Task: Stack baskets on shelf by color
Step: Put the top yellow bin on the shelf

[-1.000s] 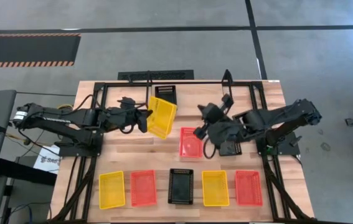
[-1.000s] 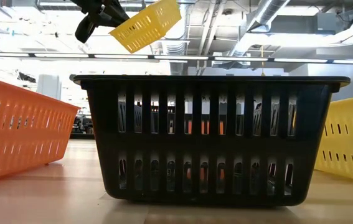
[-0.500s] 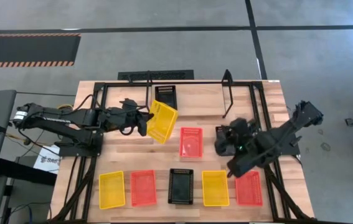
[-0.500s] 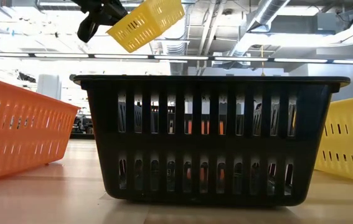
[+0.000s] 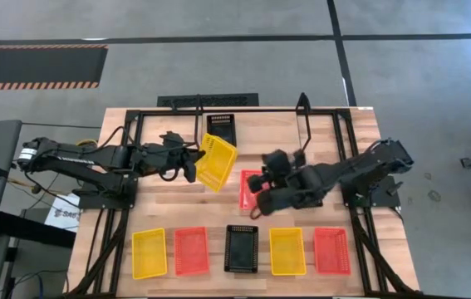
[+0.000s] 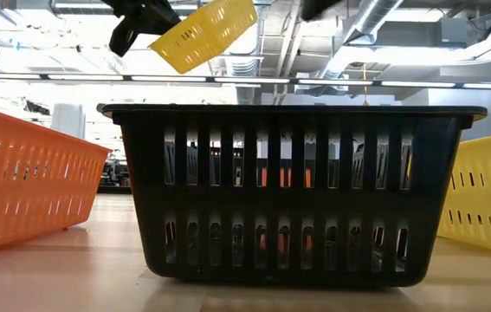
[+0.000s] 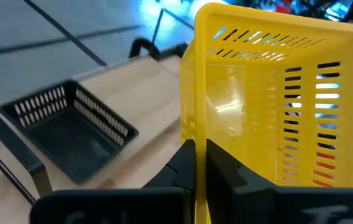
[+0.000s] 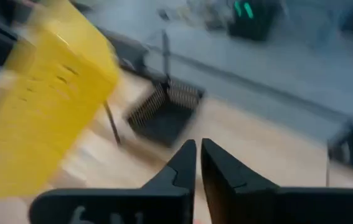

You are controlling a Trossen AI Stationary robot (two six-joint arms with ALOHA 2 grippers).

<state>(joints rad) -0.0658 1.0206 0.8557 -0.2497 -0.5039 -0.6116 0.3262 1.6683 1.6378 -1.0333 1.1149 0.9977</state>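
High view: left fingers (image 5: 192,163) clamp an empty yellow basket (image 5: 217,162); right fingers (image 5: 257,186), nearly closed, hold nothing.

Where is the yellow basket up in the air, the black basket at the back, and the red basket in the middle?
Lifted yellow basket (image 5: 217,162), high view, its mesh floor.
Back black basket (image 5: 221,127), high view, its inside floor.
Middle red basket (image 5: 248,187), high view, its uncovered left part.
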